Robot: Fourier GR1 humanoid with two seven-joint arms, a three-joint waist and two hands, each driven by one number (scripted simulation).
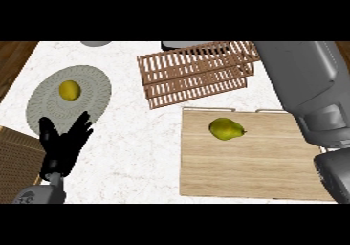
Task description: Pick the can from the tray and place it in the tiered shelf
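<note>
The wooden slatted tiered shelf (195,72) stands at the counter's far middle. A flat wooden tray (248,162) lies at the near right and carries a yellow-green pear (226,129). No can shows anywhere. My right forearm (308,91) rises along the right side, past the shelf's right end, and leaves the view at the top, so its hand is hidden. A small dark shape (176,45) pokes out behind the shelf's far edge, and I cannot tell what it is. My left hand (61,143) rests open at the lower left, fingers up.
A round grey plate (93,103) with a yellow lemon (70,90) lies at the left, just beyond my left hand. A woven basket (14,162) sits at the lower left edge. A grey object (97,43) shows at the far edge. Wooden floor borders the counter.
</note>
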